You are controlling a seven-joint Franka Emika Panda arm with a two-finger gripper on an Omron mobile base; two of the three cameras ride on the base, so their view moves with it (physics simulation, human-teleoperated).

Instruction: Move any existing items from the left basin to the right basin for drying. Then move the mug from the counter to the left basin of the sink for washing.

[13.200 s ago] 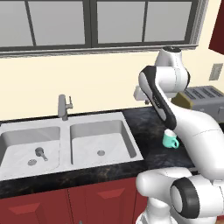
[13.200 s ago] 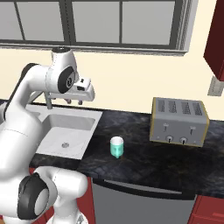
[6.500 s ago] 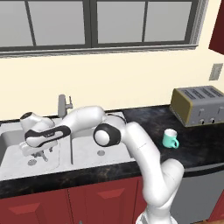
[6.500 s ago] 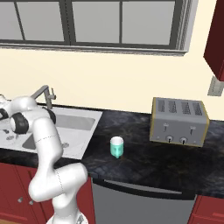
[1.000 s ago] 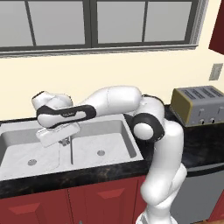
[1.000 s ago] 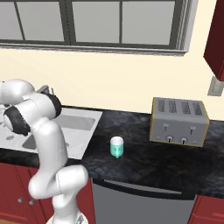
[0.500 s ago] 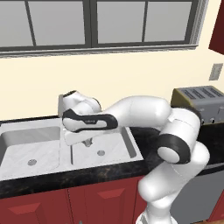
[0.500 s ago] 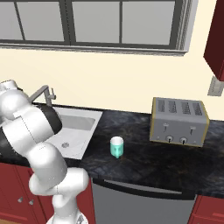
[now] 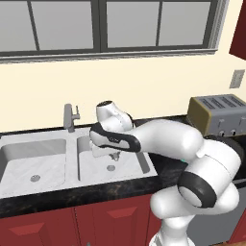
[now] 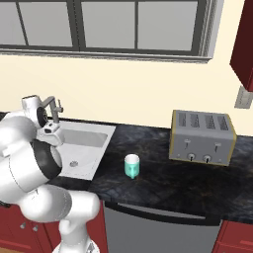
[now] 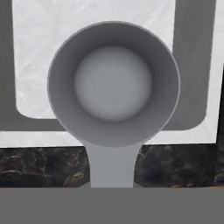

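Observation:
The existing item, a small grey metal utensil with a round cupped head on a short handle, faces the hand view, its handle running down to the bottom edge. My gripper is shut on it and holds the utensil above the right basin. The left basin holds nothing but its round drain. The teal-green mug stands upright on the black counter, right of the sink. In the left base view my arm covers the mug.
A short grey tap rises behind the sink's divider. A silver toaster stands on the counter at the back right, beyond the mug. The right basin's drain lies under my hand. Red cabinets front the counter.
My arm has swung to the right with the utensil in its grip, from above the left basin and divider to above the right basin. The mug and toaster stayed put.

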